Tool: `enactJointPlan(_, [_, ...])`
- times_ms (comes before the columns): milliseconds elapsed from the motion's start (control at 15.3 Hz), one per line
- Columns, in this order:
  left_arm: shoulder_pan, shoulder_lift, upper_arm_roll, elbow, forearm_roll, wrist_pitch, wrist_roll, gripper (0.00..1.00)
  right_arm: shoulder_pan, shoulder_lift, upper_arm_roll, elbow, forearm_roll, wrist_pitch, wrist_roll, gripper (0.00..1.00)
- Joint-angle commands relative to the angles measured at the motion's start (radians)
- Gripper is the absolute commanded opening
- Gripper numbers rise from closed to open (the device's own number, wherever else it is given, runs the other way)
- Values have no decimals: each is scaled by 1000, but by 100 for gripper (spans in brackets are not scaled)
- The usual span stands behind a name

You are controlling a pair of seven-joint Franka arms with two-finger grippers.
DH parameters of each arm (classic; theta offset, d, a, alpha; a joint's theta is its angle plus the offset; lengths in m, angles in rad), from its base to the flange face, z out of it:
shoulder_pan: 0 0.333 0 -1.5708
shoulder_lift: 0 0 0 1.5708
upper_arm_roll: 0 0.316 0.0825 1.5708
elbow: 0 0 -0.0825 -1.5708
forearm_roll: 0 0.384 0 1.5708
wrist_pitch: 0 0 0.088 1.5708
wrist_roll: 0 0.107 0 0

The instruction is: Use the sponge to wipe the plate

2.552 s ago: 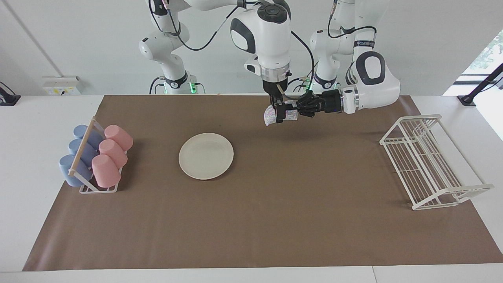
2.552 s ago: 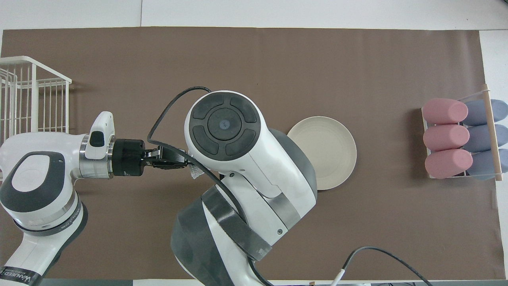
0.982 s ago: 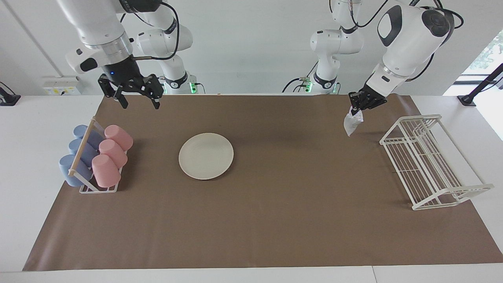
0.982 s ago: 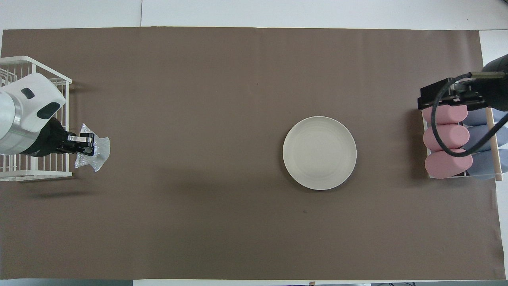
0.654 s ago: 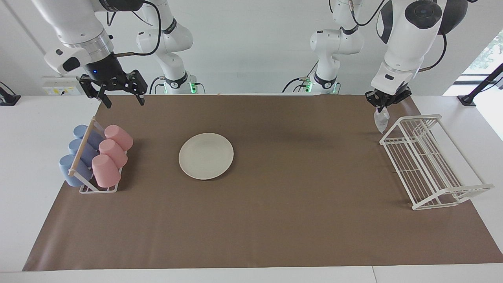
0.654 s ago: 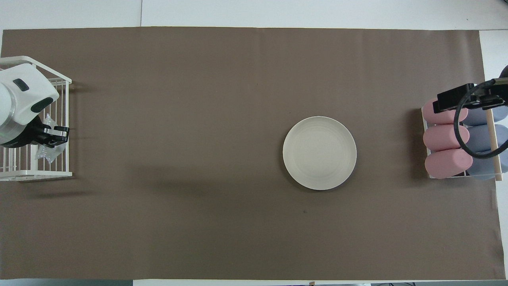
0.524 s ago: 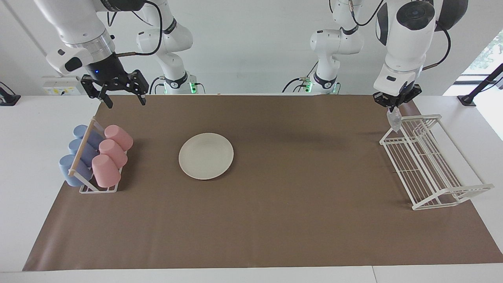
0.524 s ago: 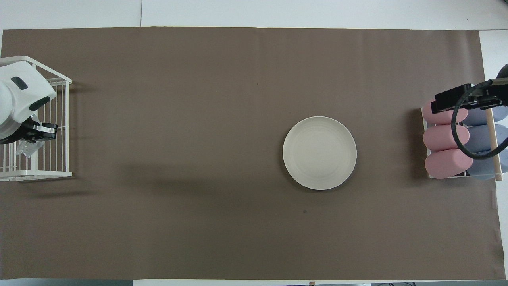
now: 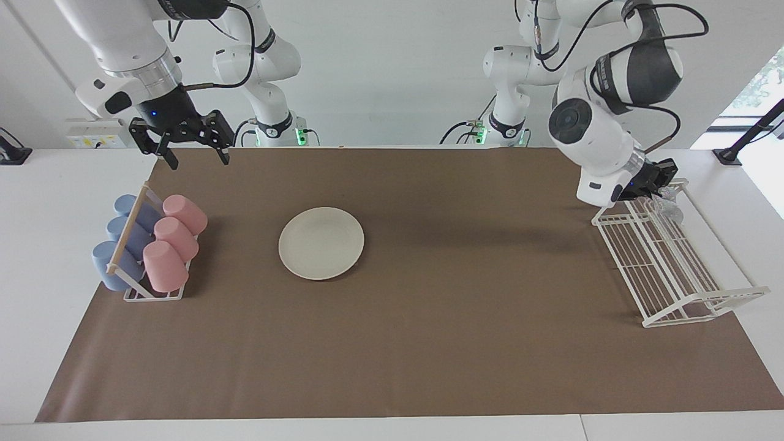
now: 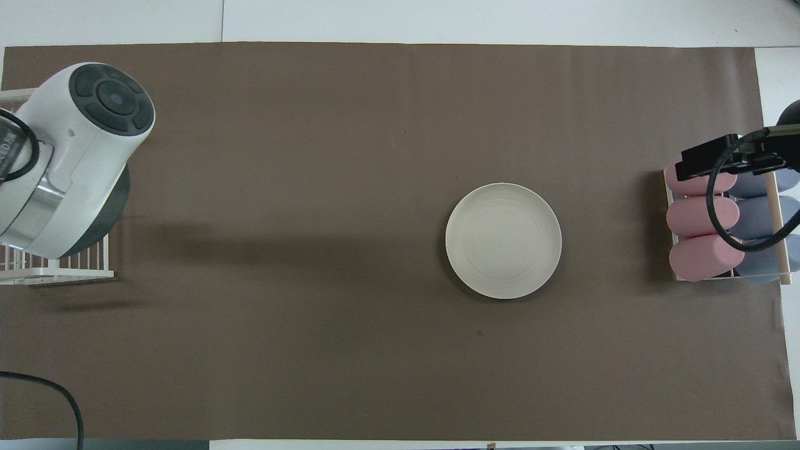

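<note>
Facing view: plate flat on the tabletop, beside the cup rack. Right claw spread, empty, over the mat's edge. Left claw at the wire rack; grip unreadable. Sponge apparently right at that claw's fingertips.

Overhead view: plate bare; left arm covers the rack.

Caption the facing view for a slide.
Left gripper meets the sponge at the wire rack, grip unreadable; right gripper hangs open; plate sits untouched.
</note>
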Motion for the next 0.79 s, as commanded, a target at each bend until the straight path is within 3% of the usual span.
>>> enactJointPlan(0, [0, 94, 7, 35, 140, -9, -26, 0, 7, -41, 9, -27, -16, -4, -14, 100])
enactJointPlan(131, [0, 145, 9, 32, 163, -9, -120, 0, -2, -45, 11, -29, -17, -16, -14, 100])
enactJointPlan(327, [23, 157, 7, 15, 165, 43, -153, 0, -33, -58, 0, -56, -16, -42, -22, 100])
enactJointPlan(458, [35, 156, 7, -3, 160, 72, -170, 0, -42, -104, 0, -154, -13, -30, -22, 100])
enactJointPlan(589, [42, 150, 7, -32, 157, 94, -202, 0, -50, -144, 1, -266, -10, 71, -22, 100])
enactJointPlan(720, [49, 143, 6, -54, 148, 114, -239, 0, -67, -163, 4, -309, -7, 110, -24, 100])
